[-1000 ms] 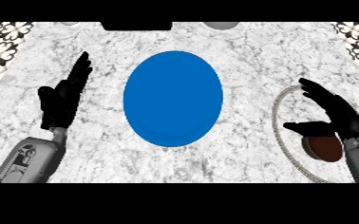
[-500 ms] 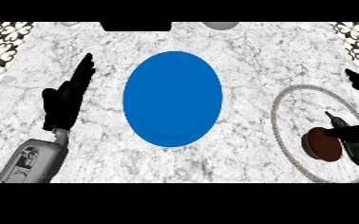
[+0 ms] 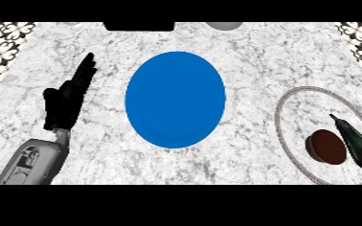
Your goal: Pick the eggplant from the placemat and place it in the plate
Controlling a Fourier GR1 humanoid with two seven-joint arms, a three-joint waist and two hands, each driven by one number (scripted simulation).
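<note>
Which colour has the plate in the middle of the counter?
The plate is plain blue, seen best in the head view.

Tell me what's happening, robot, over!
Left hand open, resting at left. Right hand out of view. Eggplant on placemat, right side. Blue plate centre, bare. Path clear.

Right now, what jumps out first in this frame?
The big blue plate at the counter's centre, with nothing on it. At the right edge, a round placemat holds the dark eggplant. The left hand rests open at the left, fingers up; the right hand is out of view.
</note>
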